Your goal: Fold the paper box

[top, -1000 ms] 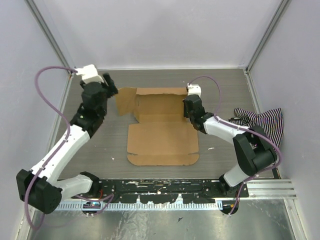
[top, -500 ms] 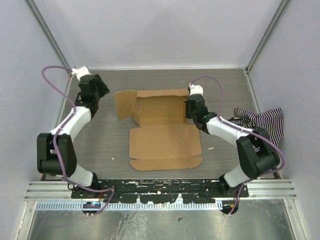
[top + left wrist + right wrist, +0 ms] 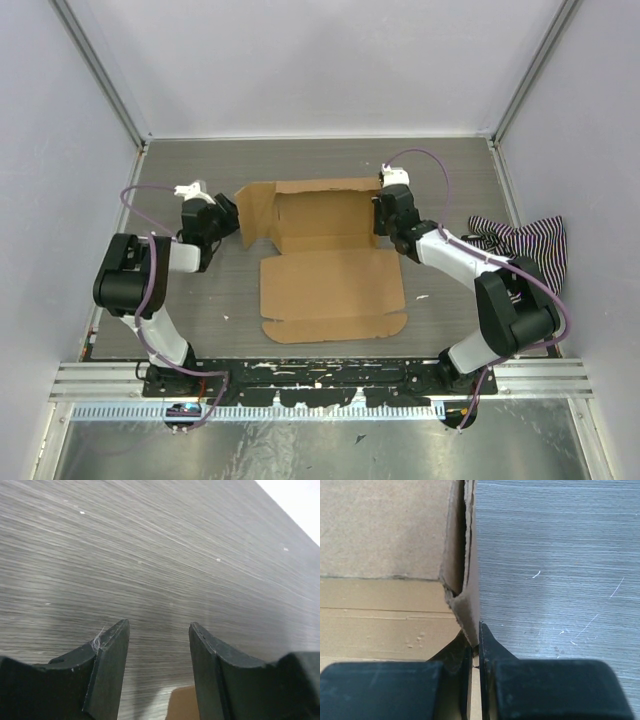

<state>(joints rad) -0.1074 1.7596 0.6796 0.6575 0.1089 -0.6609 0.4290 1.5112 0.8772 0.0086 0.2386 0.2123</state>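
Note:
The paper box [image 3: 330, 285] is a brown cardboard die-cut sheet lying mid-table, its front panel flat and its back part partly raised into walls. My right gripper [image 3: 383, 213] is shut on the box's upright right wall; the right wrist view shows the jaws [image 3: 475, 639] pinching that wall's lower edge, with the box [image 3: 385, 530] to the left of them. My left gripper [image 3: 229, 217] is low over the table just left of the box's loose left flap [image 3: 252, 208]. In the left wrist view it [image 3: 157, 630] is open and empty, with a corner of the box [image 3: 181, 707] between the fingers.
A black-and-white striped cloth [image 3: 525, 245] lies bunched at the right edge of the table. White walls close off the table at the back and sides. A metal rail [image 3: 320, 375] runs along the near edge by the arm bases.
My left arm has pulled back from the far left corner and come down beside the box's left flap. The box has shifted slightly to the right. My right gripper has kept hold of the right wall.

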